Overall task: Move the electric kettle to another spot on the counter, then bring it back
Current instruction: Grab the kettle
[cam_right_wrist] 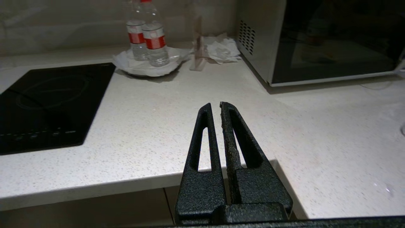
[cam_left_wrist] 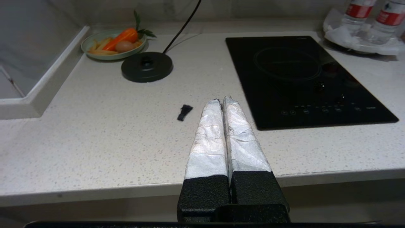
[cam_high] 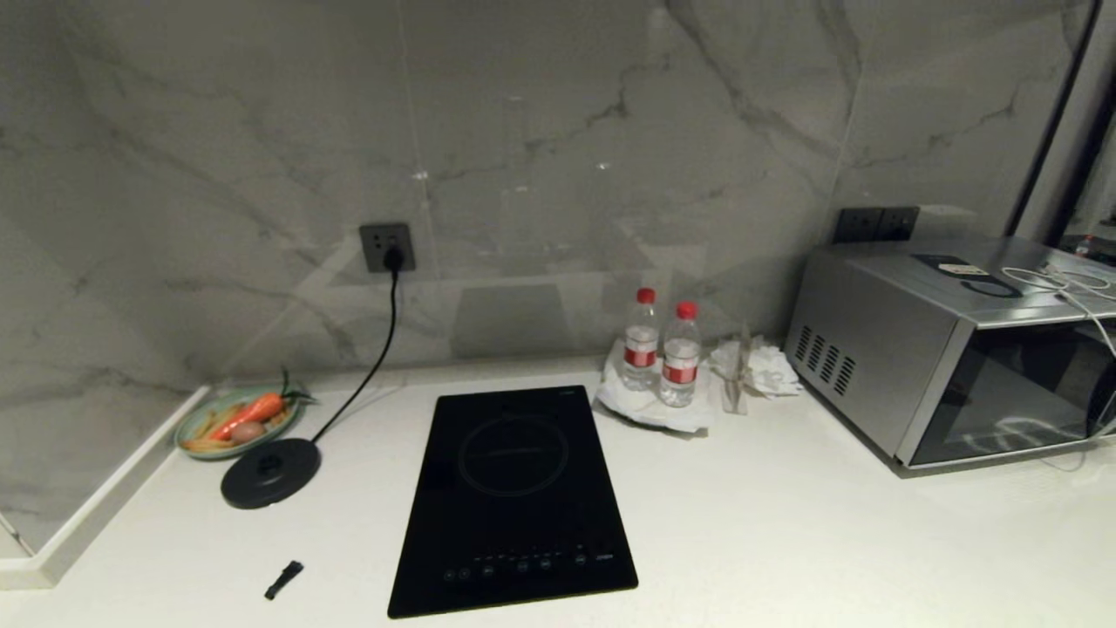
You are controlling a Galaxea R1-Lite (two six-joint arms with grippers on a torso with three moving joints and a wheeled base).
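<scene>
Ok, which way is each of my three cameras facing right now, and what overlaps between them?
Head view: high, looking forward and down over the counter to the marble wall; cooktop central, microwave on the right; no robot body shows.
Left wrist view: low at the counter's front edge, behind the shut left end effector, facing the kettle base and plate of vegetables.
Right wrist view: same height, behind the shut right end effector, facing the water bottles.
Shared: both wrist views show the cooktop and bottles. No kettle anywhere.

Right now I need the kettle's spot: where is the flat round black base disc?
In the head view, the flat round black base disc sits on the white counter's left side, touching the green plate.
</scene>
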